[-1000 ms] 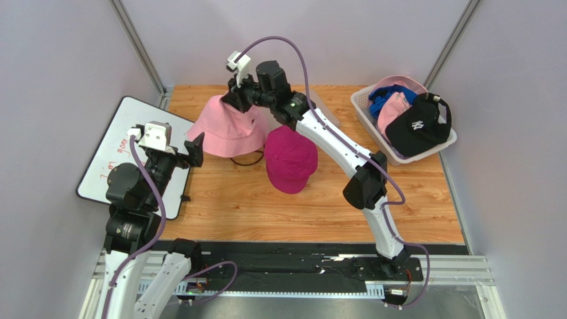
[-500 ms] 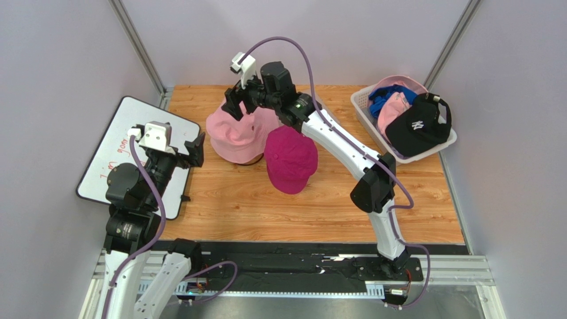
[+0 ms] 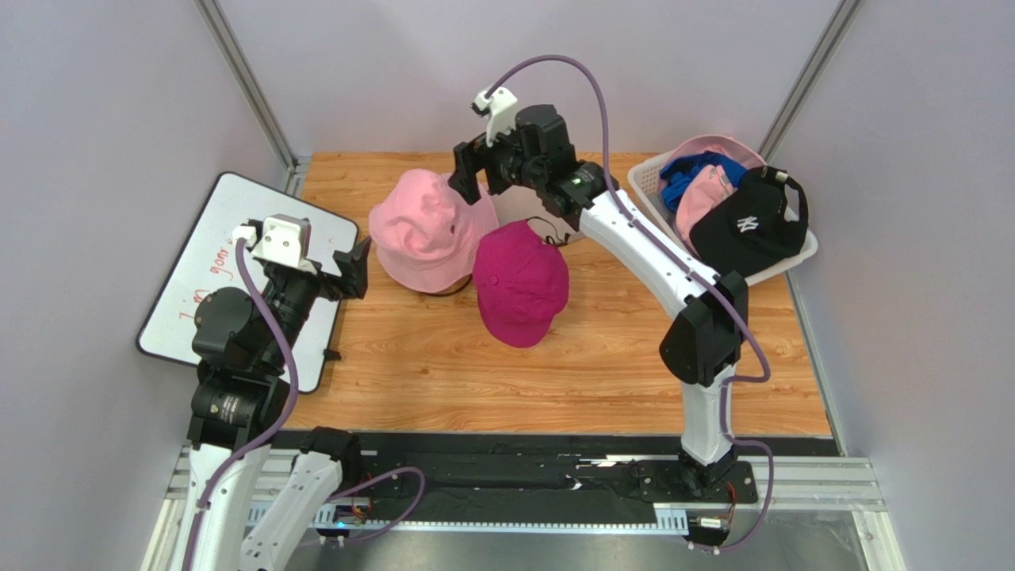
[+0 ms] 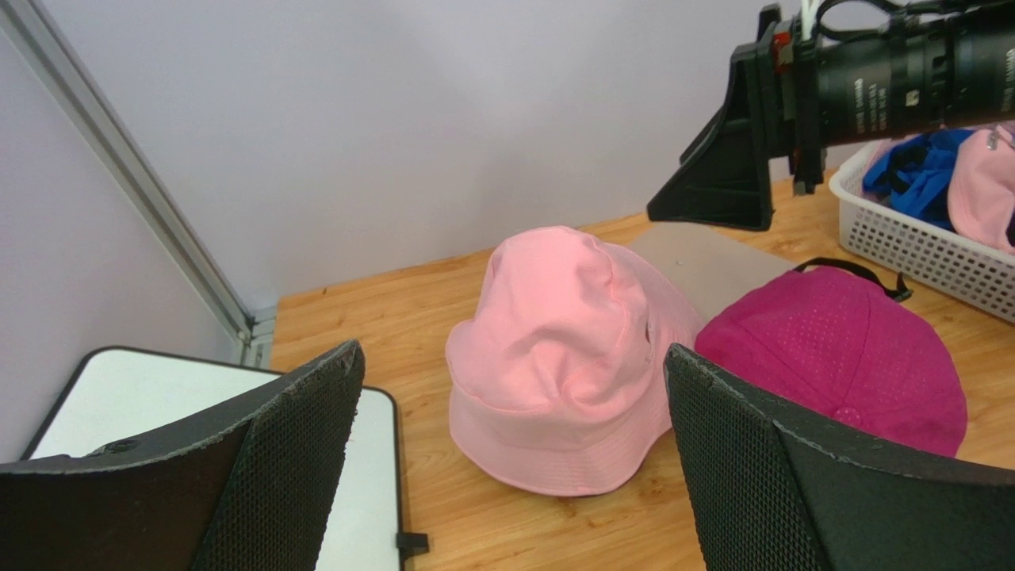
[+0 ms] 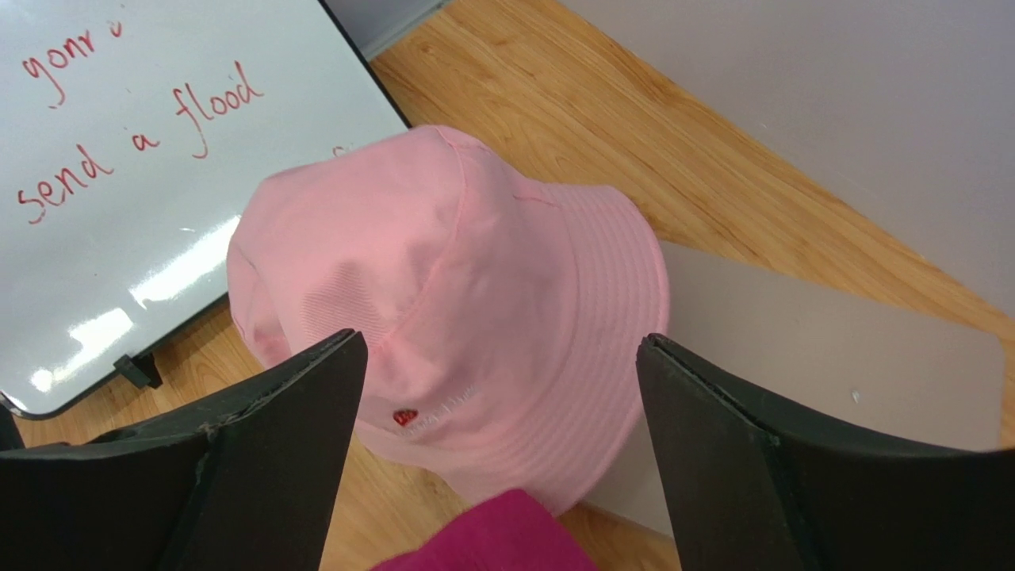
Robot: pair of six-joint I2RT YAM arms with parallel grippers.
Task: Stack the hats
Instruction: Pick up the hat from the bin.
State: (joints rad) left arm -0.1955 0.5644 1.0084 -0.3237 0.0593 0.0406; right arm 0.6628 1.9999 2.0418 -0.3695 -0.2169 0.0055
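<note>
Near the whiteboard [image 3: 226, 214] – pink bucket hat [image 3: 429, 232] just beside magenta cap [image 3: 521, 286]; left gripper [image 4: 512, 357], right gripper [image 5: 500, 343] gaping

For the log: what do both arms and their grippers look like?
Both the left arm and right arm have white link shells with black joints and a purple cable looping along each. The left gripper and right gripper are black, with broad wedge-shaped fingers faced in mesh-textured padding.

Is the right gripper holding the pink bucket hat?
No: the left wrist view shows the right gripper open in the air, above and clear of the pink bucket hat.
</note>
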